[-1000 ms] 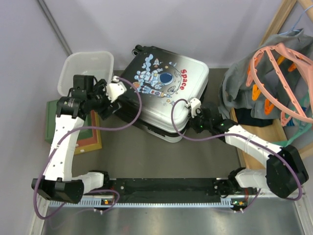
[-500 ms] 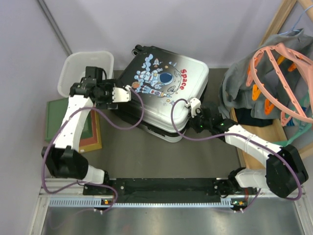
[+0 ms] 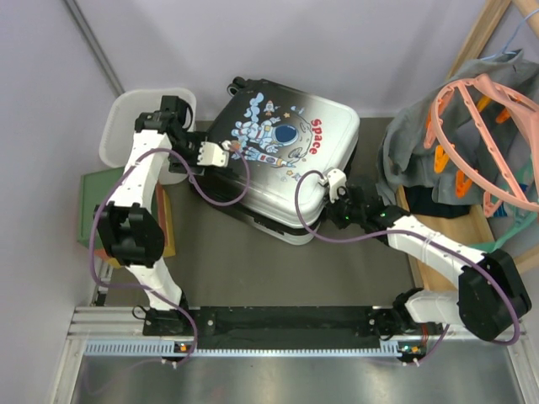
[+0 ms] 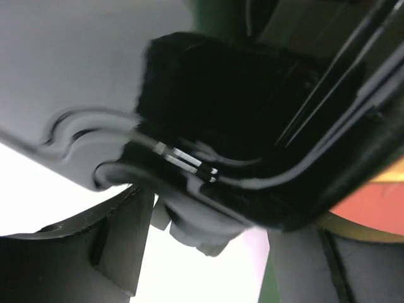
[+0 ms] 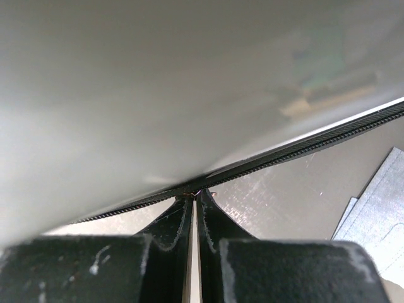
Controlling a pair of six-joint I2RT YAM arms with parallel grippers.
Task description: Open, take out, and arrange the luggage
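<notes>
**Luggage flat on table: right tips at the zip, left jaws spread**

Luggage (image 3: 286,160) lies flat on the table (image 3: 253,269), astronaut print up, between the 2 grippers.

Top view:
- The left gripper (image 3: 226,150) sits over the edge of the print, at the luggage's left side.
- A white basket (image 3: 152,118) stands just behind its wrist, and green-topped boxes (image 3: 88,202) lie nearer the front on its outer side.
- The right gripper (image 3: 330,185) meets the luggage's near right edge.
- A heap of clothes with pink hangers (image 3: 472,126) lies well behind it on its outer side.
- Neither jaw gap can be read from this view.

Right wrist view:
- The 2 fingers (image 5: 170,221) are pressed together.
- Their tips are on the zip track (image 5: 303,148), which runs under the pale shell directly ahead.
- A small coppery glint shows at the tips. It is too small to tell whether a pull tab is pinched.

Left wrist view, blurred:
- The 2 dark fingers (image 4: 69,259) stand wide apart at the bottom corners of the view.
- A dark part of the luggage lies close ahead of them.
- Nothing is visibly gripped between them.
- A strip of red and green shows past the right finger.
</notes>
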